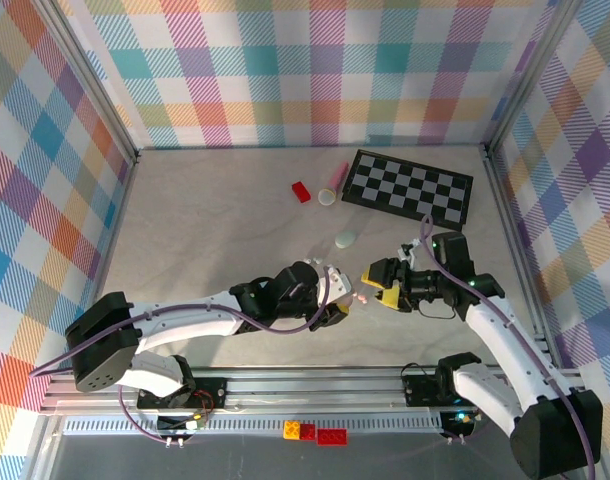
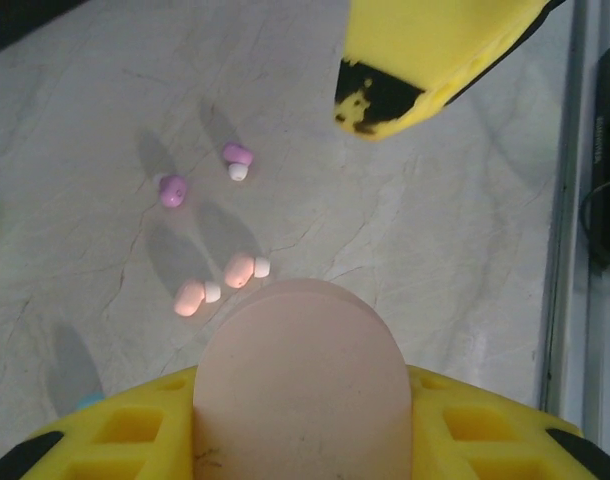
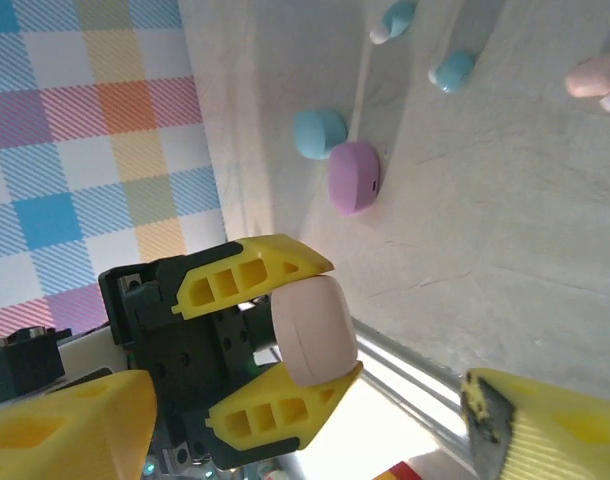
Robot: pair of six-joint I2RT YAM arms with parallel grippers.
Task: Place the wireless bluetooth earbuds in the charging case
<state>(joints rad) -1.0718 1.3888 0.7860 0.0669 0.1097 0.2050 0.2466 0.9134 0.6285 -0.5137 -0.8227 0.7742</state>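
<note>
Pink earbuds lie on the table just ahead of the left gripper, the purple pair a little farther out. We see that gripper clamped on a pink charging case. The right gripper faces it from close by, its jaws spread wide with nothing between them, and we spot teal earbuds on the table well ahead of it.

A charging case sits clamped between the fingers of my left gripper, over the table's near middle. Four earbuds lie on the table just past it, toward my right gripper. At the back right lies a checkerboard, with a brick to its left.
</note>
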